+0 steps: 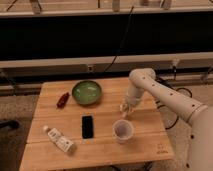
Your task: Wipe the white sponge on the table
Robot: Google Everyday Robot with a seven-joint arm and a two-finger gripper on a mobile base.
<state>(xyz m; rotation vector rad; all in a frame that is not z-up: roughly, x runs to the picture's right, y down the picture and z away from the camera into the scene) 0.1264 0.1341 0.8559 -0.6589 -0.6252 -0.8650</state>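
The end effector (pixel 126 108) hangs a little above the table (pixel 145 145), just beyond the translucent cup (pixel 122 131) (whether it clamps anything cannot be told). A wiping stroke toward the cup could topple it.

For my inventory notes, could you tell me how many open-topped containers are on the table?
2: the green bowl at the back left and the translucent cup at the front right, just in front of the gripper. None seems hidden.
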